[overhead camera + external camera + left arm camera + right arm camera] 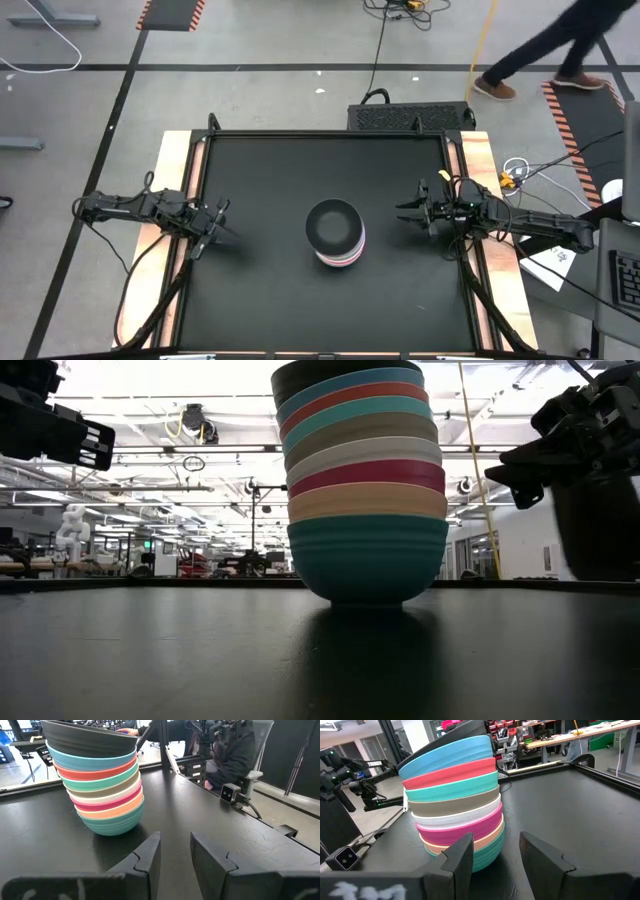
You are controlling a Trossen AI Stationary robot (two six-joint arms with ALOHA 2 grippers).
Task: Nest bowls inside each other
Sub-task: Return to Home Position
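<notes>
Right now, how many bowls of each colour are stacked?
black bowl: 1
blue bowl: 1
red bowl: 1
turquoise bowl: 1
olive-grey bowl: 1
white bowl: 1
magenta bowl: 1
salmon-orange bowl: 1
teal-green bowl: 1
Total: 9 bowls

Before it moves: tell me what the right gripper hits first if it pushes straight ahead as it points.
Most likely the stack of bowls, standing mid-table ahead of the open right gripper; nothing lies between them, though it may only clip the stack's side.

Black table [260, 300]; nested bowl stack [335, 232] standing near centre
</notes>
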